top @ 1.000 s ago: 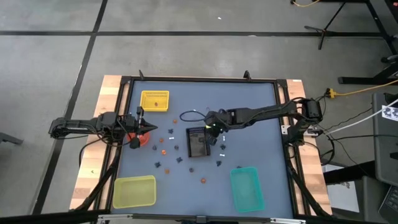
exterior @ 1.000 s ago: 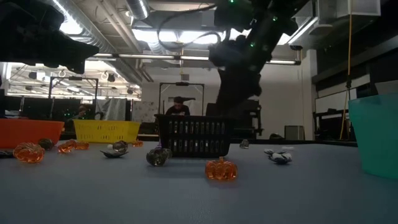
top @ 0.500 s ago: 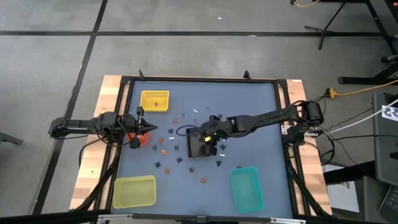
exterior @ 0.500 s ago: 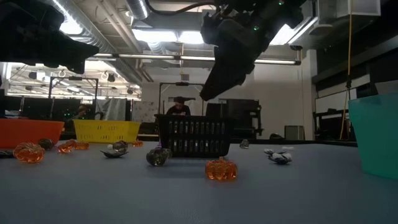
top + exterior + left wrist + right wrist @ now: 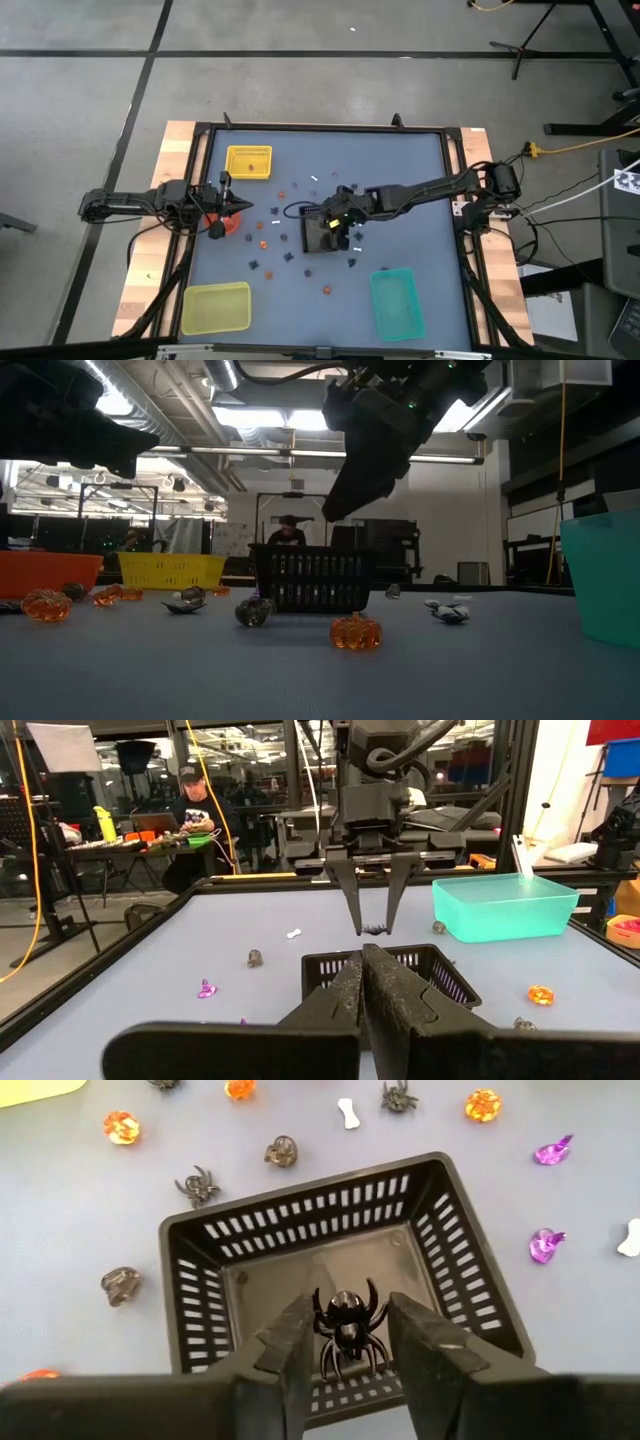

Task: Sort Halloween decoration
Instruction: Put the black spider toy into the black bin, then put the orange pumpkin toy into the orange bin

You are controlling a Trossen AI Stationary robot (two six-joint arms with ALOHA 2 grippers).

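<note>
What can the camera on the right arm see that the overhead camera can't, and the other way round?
Only the right wrist view shows the black spider between the right gripper's fingers, above the inside of the black basket, and purple trinkets. Only the overhead view shows the left gripper waiting at the table's left edge, the yellow basket and the teal tub. Both show the black basket and scattered orange pumpkins.
</note>
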